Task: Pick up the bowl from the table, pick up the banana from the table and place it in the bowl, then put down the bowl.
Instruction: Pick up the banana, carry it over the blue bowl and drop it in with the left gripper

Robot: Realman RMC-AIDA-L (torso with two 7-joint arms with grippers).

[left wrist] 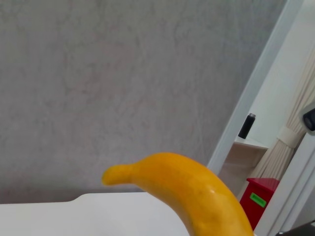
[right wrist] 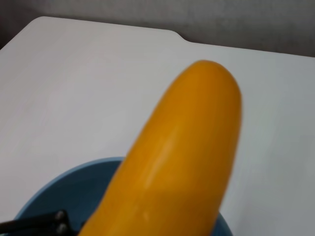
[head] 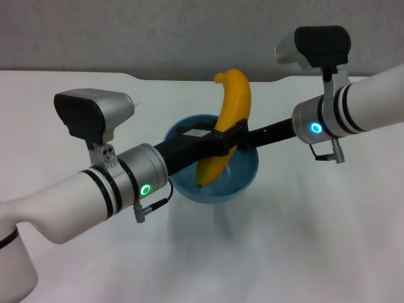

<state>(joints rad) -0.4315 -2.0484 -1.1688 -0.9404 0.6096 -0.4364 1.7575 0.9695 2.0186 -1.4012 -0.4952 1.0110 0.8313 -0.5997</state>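
Lowering the banana into the bowl looks like the step in hand. Nearest the robot, the left arm reaches in from the left, and its left end effector (head: 189, 136) sits over the bowl, around the banana's middle, with a shadow on the bench (head: 315, 240) beneath suggesting the bowl is held clear of the surface. Just beyond, the right end effector (head: 232, 137) comes in from the right and is closed on the bowl's right rim. The banana stands steeply tilted: its lower end is down inside the bowl, touching or just above the inner wall, I cannot tell which, while its upper end rises well above the far rim. The next move, as I judge it, calls for parting the left fingers so the banana settles, then withdrawing upward without catching it; after that the bowl goes down onto the bench.
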